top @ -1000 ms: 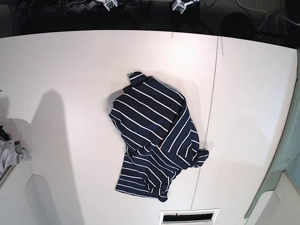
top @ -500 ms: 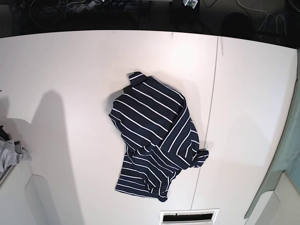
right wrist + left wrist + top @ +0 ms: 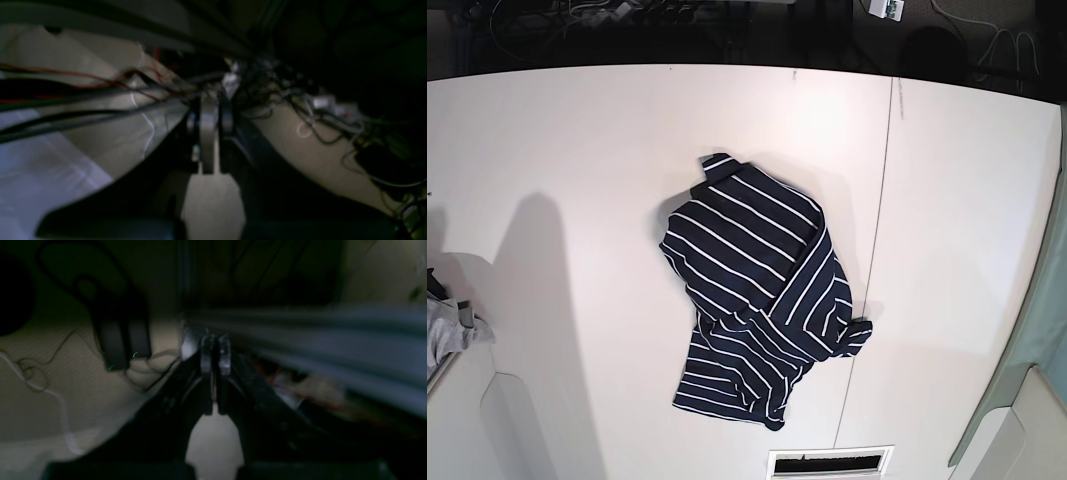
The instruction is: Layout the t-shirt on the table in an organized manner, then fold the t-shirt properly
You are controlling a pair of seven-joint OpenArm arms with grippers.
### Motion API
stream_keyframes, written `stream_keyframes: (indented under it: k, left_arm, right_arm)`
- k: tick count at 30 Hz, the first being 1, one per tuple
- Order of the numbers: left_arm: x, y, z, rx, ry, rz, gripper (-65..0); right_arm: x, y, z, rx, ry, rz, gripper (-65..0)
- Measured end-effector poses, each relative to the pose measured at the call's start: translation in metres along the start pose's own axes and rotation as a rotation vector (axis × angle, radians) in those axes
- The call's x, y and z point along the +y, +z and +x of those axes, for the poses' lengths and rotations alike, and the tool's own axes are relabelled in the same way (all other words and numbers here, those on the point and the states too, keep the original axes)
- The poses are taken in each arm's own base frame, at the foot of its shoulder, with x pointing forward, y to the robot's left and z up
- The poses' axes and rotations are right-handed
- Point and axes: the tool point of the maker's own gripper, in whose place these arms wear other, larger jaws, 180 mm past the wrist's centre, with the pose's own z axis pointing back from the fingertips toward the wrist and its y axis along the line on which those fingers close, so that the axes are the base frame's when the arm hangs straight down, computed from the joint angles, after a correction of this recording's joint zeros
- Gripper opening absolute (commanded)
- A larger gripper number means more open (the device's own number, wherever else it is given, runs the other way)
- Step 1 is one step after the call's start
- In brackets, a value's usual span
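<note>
L pincer [image 3: 215, 353] closed, jaws pressed together, nothing between; R pincer [image 3: 210, 116] closed too, empty; both wrist views dim & blurred; only a bit of R arm seen at top edge of base view.

Robotics lab or test bench is indicated. A large flat white worktop [image 3: 577, 150] with a thin dark seam is seen from an overhead camera. Loose black and red cable bundles [image 3: 83, 90] and thin white wires [image 3: 50, 390] are seen behind it, against a dark backdrop.
</note>
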Motion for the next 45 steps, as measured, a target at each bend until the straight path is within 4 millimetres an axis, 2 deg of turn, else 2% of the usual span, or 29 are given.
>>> stream_keyframes:
  k: [4, 7, 10, 15, 18, 21, 25, 28, 30, 32, 34, 37, 41, 45]
  left_arm:
    - [0.006, 0.022, 0.019, -0.074, 0.031, 0.029, -63.5]
    - [0.010, 0.039, 0.041, -0.147, 0.028, 0.045, -63.4]
    - [0.016, 0.060, 0.074, -0.238, 0.018, 0.058, -63.1]
    - [0.033, 0.097, 0.129, -0.332, -0.035, 0.112, -57.6]
    - [0.038, 0.115, 0.166, -0.375, -0.079, 0.122, -55.0]
    - [0.041, 0.135, 0.203, -0.446, -0.131, 0.123, -50.4]
    - [0.032, 0.144, 0.237, -0.478, -0.251, 0.090, -36.5]
    - [0.025, 0.139, 0.266, -0.513, -0.322, 0.060, -25.1]
    - [0.013, 0.130, 0.283, -0.529, -0.358, 0.021, -23.7]
    - [-0.003, 0.116, 0.296, -0.523, -0.398, -0.023, -23.7]
    - [-0.019, 0.100, 0.309, -0.536, -0.416, -0.054, -23.7]
    - [-0.031, 0.071, 0.325, -0.533, -0.436, -0.063, -23.7]
    - [-0.051, 0.033, 0.337, -0.507, -0.448, -0.121, -23.7]
    - [-0.066, -0.003, 0.345, -0.479, -0.411, -0.161, -23.7]
  right_arm:
    - [0.005, 0.025, 0.022, -0.071, 0.044, 0.016, -61.4]
    - [0.005, 0.042, 0.041, -0.118, 0.089, 0.022, -61.4]
    - [0.009, 0.056, 0.066, -0.176, 0.113, 0.035, -61.4]
    - [0.017, 0.069, 0.107, -0.263, 0.107, 0.061, -61.4]
    - [0.015, 0.077, 0.141, -0.357, 0.097, 0.067, -61.3]
    - [0.009, 0.082, 0.181, -0.455, 0.130, 0.058, -61.3]
    - [-0.004, 0.075, 0.231, -0.525, 0.171, 0.025, -60.3]
    - [-0.018, 0.065, 0.272, -0.557, 0.177, -0.017, -50.1]
    - [-0.028, 0.064, 0.303, -0.611, 0.160, -0.056, -42.2]
    - [-0.040, 0.063, 0.329, -0.659, 0.121, -0.107, -37.7]
    - [-0.048, 0.060, 0.347, -0.691, 0.083, -0.136, -37.2]
    - [-0.062, 0.053, 0.368, -0.701, 0.055, -0.189, -37.2]
    - [-0.081, 0.065, 0.405, -0.802, -0.033, -0.255, -37.2]
    - [-0.116, 0.078, 0.421, -0.851, -0.128, -0.322, -37.2]
